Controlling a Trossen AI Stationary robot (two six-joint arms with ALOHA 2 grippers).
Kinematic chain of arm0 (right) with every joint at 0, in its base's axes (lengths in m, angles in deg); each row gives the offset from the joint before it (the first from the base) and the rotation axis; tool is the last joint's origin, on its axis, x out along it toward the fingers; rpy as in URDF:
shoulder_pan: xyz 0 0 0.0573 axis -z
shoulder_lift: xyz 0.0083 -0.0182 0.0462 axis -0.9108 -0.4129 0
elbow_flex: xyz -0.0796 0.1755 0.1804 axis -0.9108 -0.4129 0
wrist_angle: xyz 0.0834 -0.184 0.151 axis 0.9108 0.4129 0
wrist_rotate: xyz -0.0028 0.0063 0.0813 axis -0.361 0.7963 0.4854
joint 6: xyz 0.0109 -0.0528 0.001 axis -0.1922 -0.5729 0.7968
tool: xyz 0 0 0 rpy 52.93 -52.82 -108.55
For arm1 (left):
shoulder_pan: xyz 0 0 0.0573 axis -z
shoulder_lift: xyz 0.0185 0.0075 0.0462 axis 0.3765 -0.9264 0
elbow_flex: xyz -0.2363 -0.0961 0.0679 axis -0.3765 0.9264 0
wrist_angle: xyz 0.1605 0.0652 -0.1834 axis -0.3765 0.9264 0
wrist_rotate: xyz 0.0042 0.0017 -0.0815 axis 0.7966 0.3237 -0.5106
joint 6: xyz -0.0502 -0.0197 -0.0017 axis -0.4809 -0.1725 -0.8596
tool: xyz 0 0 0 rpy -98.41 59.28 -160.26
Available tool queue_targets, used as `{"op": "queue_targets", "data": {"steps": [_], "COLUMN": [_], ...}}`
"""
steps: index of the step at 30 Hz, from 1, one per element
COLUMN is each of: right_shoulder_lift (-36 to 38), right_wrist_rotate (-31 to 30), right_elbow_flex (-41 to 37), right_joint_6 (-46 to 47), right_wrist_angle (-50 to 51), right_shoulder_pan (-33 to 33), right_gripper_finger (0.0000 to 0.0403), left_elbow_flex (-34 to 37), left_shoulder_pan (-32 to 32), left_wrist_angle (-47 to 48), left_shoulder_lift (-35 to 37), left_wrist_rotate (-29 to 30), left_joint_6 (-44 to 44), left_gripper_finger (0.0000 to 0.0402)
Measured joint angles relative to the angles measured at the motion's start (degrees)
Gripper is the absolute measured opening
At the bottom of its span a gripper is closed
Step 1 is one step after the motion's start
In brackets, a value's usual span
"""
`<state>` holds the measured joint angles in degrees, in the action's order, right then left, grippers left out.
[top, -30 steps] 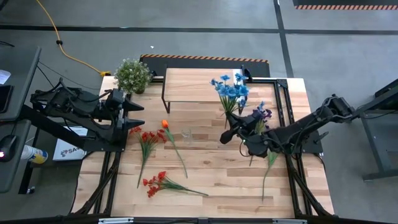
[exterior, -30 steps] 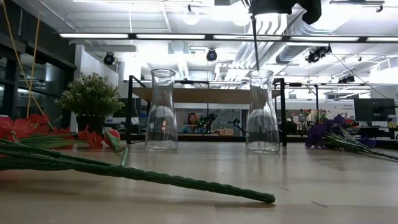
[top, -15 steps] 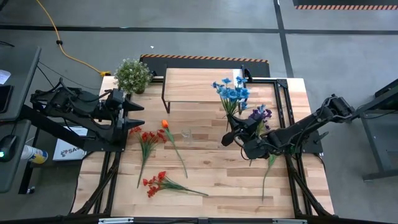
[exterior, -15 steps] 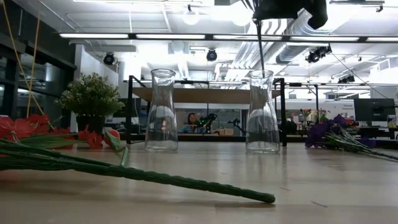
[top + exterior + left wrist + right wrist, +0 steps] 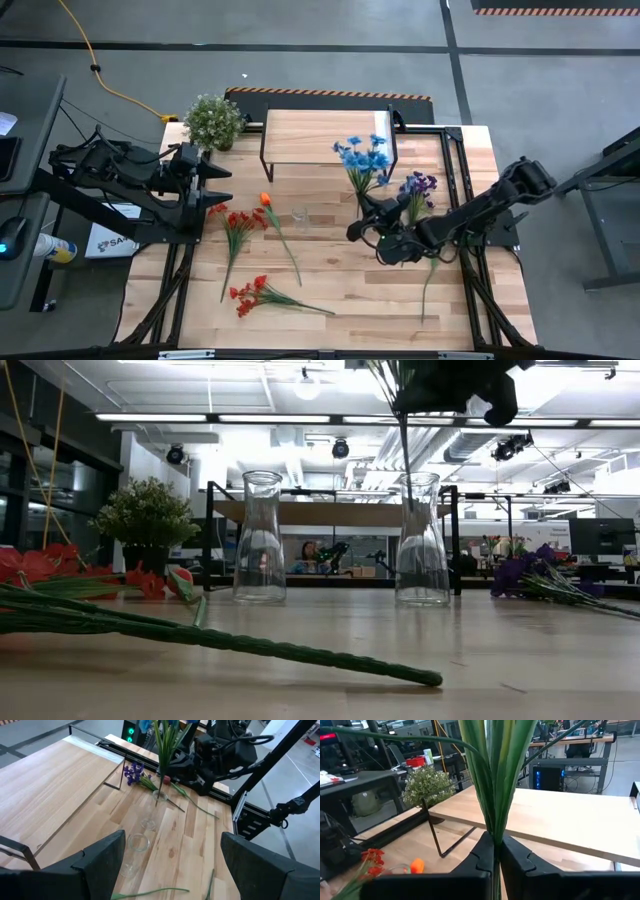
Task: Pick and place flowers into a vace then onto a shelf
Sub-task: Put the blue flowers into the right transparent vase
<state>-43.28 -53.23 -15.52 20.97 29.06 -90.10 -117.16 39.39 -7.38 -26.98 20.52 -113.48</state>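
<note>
Blue flowers (image 5: 361,157) clamped, right end effector (image 5: 362,229), mid-table

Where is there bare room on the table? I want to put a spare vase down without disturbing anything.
The near right corner of the tabletop, between the red flowers and the loose green stem, is bare. The shelf top is also clear. It is crowded mid-table: two glass vases and the right hand holding the blue flowers.
</note>
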Motion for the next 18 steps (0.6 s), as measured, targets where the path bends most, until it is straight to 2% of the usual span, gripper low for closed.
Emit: {"op": "queue_targets", "data": {"steps": [18], "right_shoulder_lift": [-2.5], "right_wrist_rotate": [0.7], "right_elbow_flex": [0.0], "right_joint_6": [1.7], "right_wrist_angle": [2.9], "right_shoulder_pan": [-0.3], "right_gripper_finger": [0.0009], "left_elbow_flex": [0.0], "left_shoulder_pan": [0.0], "left_wrist_angle": [0.0], "left_shoulder_lift": [0.0], "left_wrist_rotate": [0.0], "left_joint_6": [0.0], "left_gripper_finger": [0.036]}}
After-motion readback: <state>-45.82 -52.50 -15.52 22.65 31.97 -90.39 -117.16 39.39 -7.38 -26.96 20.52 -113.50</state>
